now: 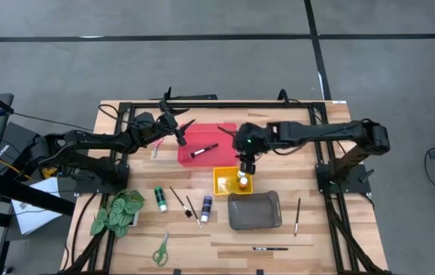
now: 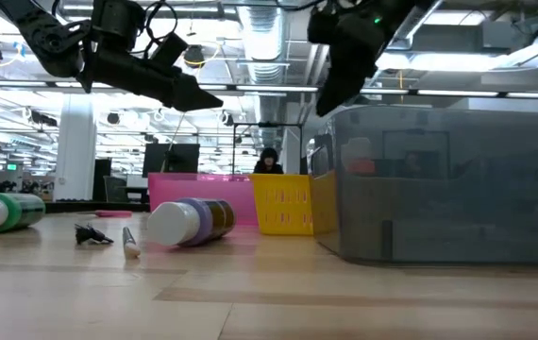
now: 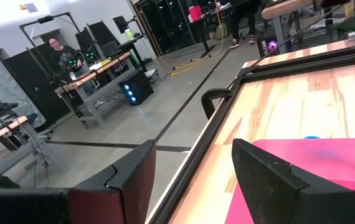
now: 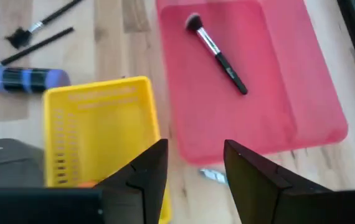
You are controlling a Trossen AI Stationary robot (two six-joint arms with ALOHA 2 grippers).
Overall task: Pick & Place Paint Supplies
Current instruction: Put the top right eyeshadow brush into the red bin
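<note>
**Right pincer over the yellow tray, more supplies waiting**

In the high view the right pincer (image 1: 243, 163) hangs just above the upper edge of the yellow tray (image 1: 222, 183) at centre frame. Its own wrist view shows the two fingers (image 4: 149, 171) apart with nothing between them. A small bottle with a yellow and orange look (image 1: 242, 181) already lies in that tray. The left pincer (image 1: 173, 127) waits to the left of centre, over the upper left corner of the red tray (image 1: 225, 156), jaws parted and empty.

One dark-handled brush (image 1: 204, 150) lies inside the red tray. On the bare worktop (image 1: 317, 229), lower left of centre, lie a green bottle (image 1: 159, 198), two thin brushes (image 1: 179, 200) and a purple bottle (image 1: 206, 207). Green-handled scissors (image 1: 160, 249) sit at the bottom left, one brush (image 1: 297, 216) right of the grey tray (image 1: 254, 211), another (image 1: 269, 248) below it.

My reading is that the right arm is between a drop and the next pick. To do that well it should rise clear of the tray wall before travelling. For a thin brush, the fingers should straddle the handle crosswise and come low, since it lies flat on the wood. The fake plant (image 1: 117, 212) at the left should be left alone.

No brand, label or writing can be read on any item.
</note>
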